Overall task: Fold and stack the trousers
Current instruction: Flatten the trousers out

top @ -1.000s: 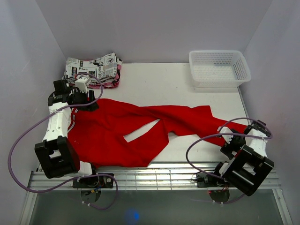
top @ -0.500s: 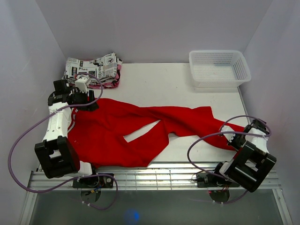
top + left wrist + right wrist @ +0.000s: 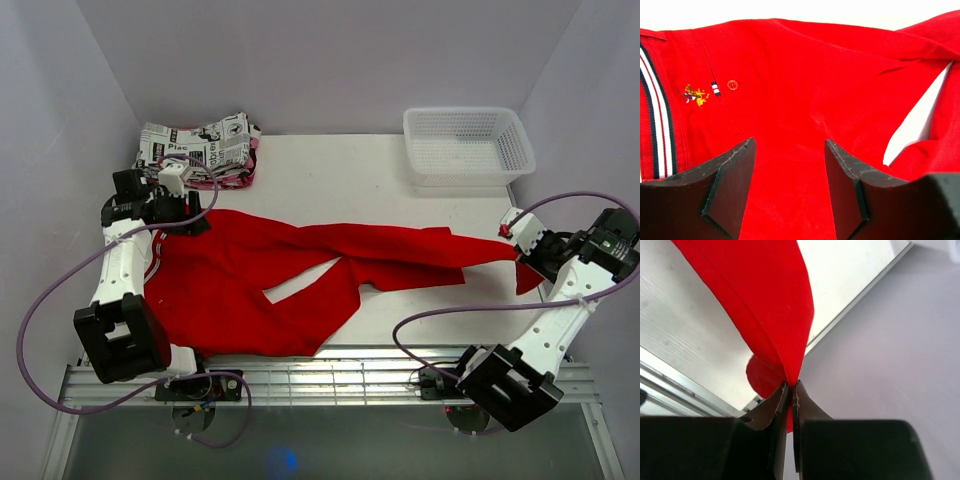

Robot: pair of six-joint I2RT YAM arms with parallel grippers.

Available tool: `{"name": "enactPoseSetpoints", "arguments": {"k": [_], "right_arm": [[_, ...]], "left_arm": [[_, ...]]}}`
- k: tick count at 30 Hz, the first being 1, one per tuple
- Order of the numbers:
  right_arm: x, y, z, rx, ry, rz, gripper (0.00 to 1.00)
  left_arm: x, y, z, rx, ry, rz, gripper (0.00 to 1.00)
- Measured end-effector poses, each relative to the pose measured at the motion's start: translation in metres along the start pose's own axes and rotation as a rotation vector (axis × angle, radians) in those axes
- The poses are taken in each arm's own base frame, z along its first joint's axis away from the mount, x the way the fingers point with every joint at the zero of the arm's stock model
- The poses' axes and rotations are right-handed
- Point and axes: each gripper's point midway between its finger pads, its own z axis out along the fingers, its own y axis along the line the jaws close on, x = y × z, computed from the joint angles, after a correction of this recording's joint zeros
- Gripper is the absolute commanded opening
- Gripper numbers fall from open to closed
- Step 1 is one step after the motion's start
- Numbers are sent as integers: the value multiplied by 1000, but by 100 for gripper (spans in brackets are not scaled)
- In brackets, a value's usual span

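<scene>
The red trousers (image 3: 250, 275) lie spread across the white table, waist at the left and legs running right. My left gripper (image 3: 193, 222) hovers at the waist. In the left wrist view it (image 3: 790, 150) is open over flat red fabric (image 3: 805, 90), with the striped waistband (image 3: 657, 125) and a small button (image 3: 732, 84) to the left. My right gripper (image 3: 530, 260) is shut on the end of the far leg and holds it off the table at the right edge. The right wrist view shows its jaws (image 3: 791, 386) pinching the red hem (image 3: 765, 305).
A folded newspaper-print garment (image 3: 200, 148) lies at the back left, just behind my left arm. A white mesh basket (image 3: 468, 145) stands at the back right. Walls close in on both sides, and the right wall is next to my right gripper.
My right gripper shut on the leg end, then rose and swung back and right, pulling that leg straighter. The left arm has not moved.
</scene>
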Motion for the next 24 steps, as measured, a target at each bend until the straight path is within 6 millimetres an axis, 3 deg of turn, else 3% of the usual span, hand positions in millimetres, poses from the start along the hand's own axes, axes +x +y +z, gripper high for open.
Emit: {"name": "enactPoseSetpoints", "arguments": {"k": [3, 5, 8, 10, 14, 17, 19, 24], "right_arm": [[-19, -7, -4, -8, -80, 68, 8], [-28, -25, 4, -18, -113, 162, 8], [-32, -66, 43, -46, -137, 317, 8], [-24, -106, 85, -14, -126, 433, 8], [-1, -105, 174, -123, -17, 617, 8], [3, -107, 213, -129, 35, 686, 8], [2, -103, 222, -134, 56, 707, 8], [3, -108, 216, -101, 66, 713, 8]], "left_arm": [[-4, 0, -2, -10, -20, -2, 67], [-8, 1, -2, -15, -34, -10, 66], [-13, 2, -1, -20, -57, -23, 64], [-16, 3, 1, -19, -67, -35, 60], [-14, 6, 15, 12, -52, -57, 60], [-9, 3, 29, 85, -16, -46, 61], [-7, -2, 38, 141, 14, 2, 62], [-9, -36, 69, 247, 69, 234, 63]]}}
